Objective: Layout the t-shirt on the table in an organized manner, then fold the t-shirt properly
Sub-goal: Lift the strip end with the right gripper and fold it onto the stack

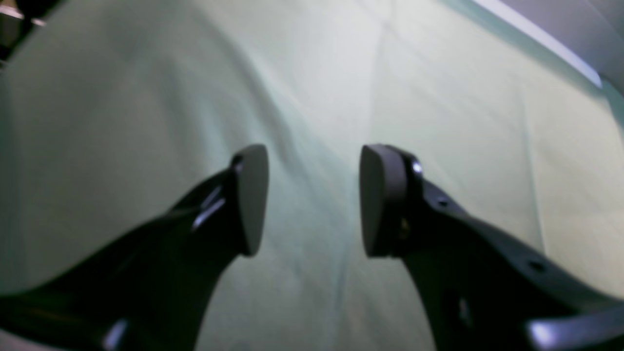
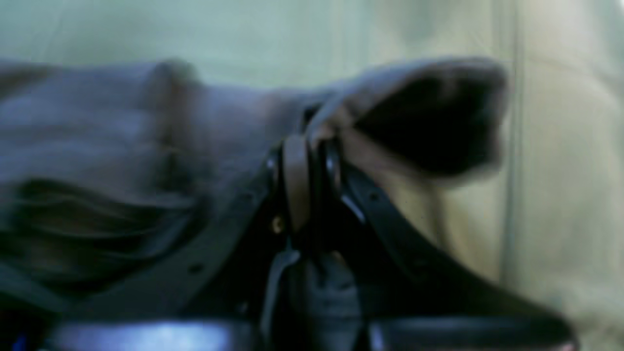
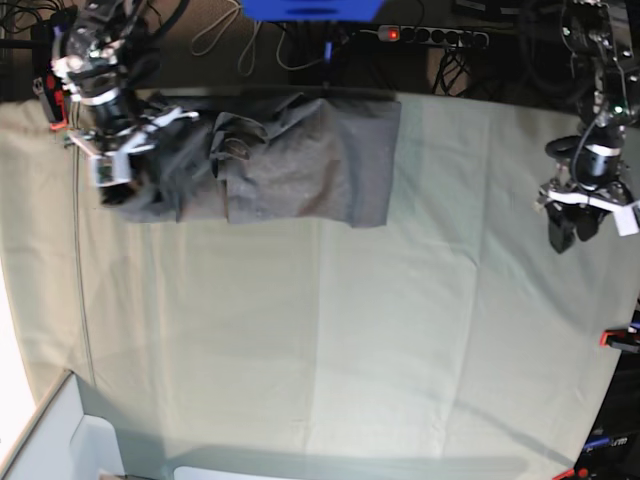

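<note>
The grey t-shirt [image 3: 290,160] lies bunched and creased along the far edge of the table [image 3: 330,340], stretching from the far left toward the middle. My right gripper [image 3: 135,185] is at the shirt's left end. In the right wrist view that gripper [image 2: 304,146] is shut on a fold of the grey t-shirt [image 2: 122,126], which rises up around the fingertips. My left gripper [image 3: 572,235] hangs over bare green cloth at the right side, far from the shirt. Up close, the left gripper [image 1: 314,200] is open, with nothing between its pads.
Red-orange clamps sit at the left edge [image 3: 52,105] and right edge [image 3: 618,338]. A power strip [image 3: 430,36] and cables lie beyond the far edge, next to a blue object [image 3: 310,8]. A white box [image 3: 60,440] stands at the near left corner.
</note>
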`<state>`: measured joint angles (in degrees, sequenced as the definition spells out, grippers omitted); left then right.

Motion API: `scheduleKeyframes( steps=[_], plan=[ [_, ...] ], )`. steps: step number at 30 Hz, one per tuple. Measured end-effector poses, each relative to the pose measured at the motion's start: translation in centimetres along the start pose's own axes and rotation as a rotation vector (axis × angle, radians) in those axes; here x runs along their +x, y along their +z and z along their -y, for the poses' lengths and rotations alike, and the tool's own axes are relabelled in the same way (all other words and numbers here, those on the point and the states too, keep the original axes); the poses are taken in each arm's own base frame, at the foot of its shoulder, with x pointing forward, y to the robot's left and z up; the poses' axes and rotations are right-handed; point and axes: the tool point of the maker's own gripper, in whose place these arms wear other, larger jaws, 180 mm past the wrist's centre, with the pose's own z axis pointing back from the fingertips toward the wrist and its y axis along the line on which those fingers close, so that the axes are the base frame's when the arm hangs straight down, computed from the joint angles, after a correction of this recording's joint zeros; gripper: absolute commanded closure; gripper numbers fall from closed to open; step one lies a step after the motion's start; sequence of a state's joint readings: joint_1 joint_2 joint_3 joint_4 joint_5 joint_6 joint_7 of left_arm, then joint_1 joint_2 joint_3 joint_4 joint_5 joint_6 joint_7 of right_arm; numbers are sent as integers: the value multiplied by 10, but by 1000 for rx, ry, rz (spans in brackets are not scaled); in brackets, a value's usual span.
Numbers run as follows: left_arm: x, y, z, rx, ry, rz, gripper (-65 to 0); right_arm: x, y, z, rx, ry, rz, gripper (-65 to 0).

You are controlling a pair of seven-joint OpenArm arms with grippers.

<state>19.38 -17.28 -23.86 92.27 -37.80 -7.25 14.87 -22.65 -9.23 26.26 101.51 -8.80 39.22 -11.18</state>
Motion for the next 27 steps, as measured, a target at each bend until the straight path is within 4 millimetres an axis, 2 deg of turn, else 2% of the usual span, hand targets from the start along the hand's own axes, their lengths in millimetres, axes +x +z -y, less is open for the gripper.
scheduleKeyframes(
  steps=[7,11,15,18,23,27],
  plan=[
    [3,13,-24,60,-5,5,-294,38,-7,-79,214,73,89,0],
    [1,23,-37,91,-6,0,-294,57,-6,-133,357,99,143,0],
    [-4,35,-53,132,-11,-20,-294,68,-3,-177,478,115,179,0],
    [-3,41,-63,158,-14,-17,-294,66,-8,-208,569,119,175,0],
    [-3,54,-78,199,-18,-22,-294,46,-26,-225,623,126,109,0],
    [-3,58,-84,216,-17,-22,-294,48,-33,-235,656,132,113,0]
  ],
)
